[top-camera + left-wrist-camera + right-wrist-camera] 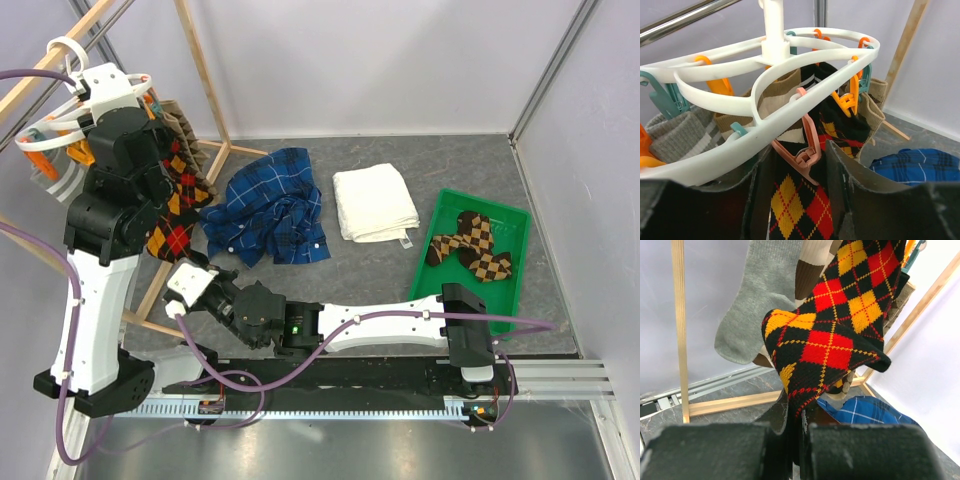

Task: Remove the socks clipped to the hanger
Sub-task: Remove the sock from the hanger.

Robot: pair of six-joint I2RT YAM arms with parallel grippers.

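1. Top external view: the grey bench (400, 170) fills the floor of the cell, and a wooden rack (207, 90) stands at its far left.
2. The left arm (95, 300) rises to the top of the rack. The right arm (380, 328) lies low along the near edge and reaches left toward the foot of the rack.
3. A blue plaid shirt (270, 205) lies crumpled mid-bench, with a folded white towel (375, 203) just beside it on the right.
4. A green tray (505, 300) sits at the right, with two brown check socks (470, 248) in it.
5. The white hanger (774, 35) hangs at the top of the rack, and several socks are clipped below its ring.
6. An argyle sock (830, 335) in black, red and yellow hangs from the hanger. A grey sock (755, 300) hangs beside it.
7. The right hand (792, 432) is closed tight on the lower tip of the argyle sock, which folds down into the slit between its fingers.
8. The left hand (797, 167) is up under the ring with its fingers apart, one on each side of a pink peg (805, 145) and the argyle sock's cuff. Whether they touch the peg cannot be told.
9. An orange peg (847, 100) and a teal peg (662, 95) also dangle from the ring.
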